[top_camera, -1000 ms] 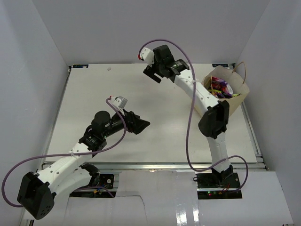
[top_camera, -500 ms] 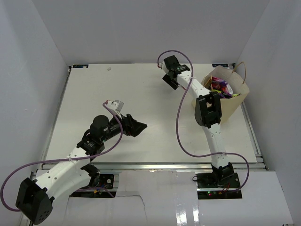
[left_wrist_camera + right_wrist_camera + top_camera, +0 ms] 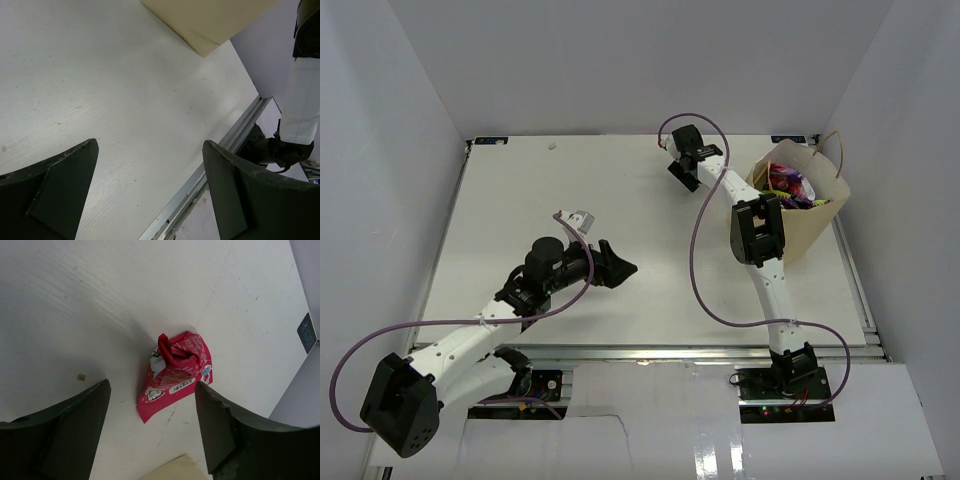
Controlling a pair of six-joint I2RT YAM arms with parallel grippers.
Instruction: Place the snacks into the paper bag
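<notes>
Right fingers (image 3: 65,430): spread, hovering over red wrapper (image 3: 175,375) lying on table (image 3: 520,200) near bag (image 3: 810,225) corner. Left fingers (image 3: 55,190): spread over mid-table, well apart from bag. Other snacks (image 3: 788,187): inside bag, by table's right edge.

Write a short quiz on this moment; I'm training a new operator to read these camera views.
1. True or false: the left gripper holds a snack.
2. Which snack lies on the table beneath the open right gripper? A green-yellow bag; B pink-red wrapper; C small brown packet.
3. Fill in: the other visible snacks sit inside the ____.
Key: 1 false, it is open and empty; 2 B; 3 paper bag.
</notes>
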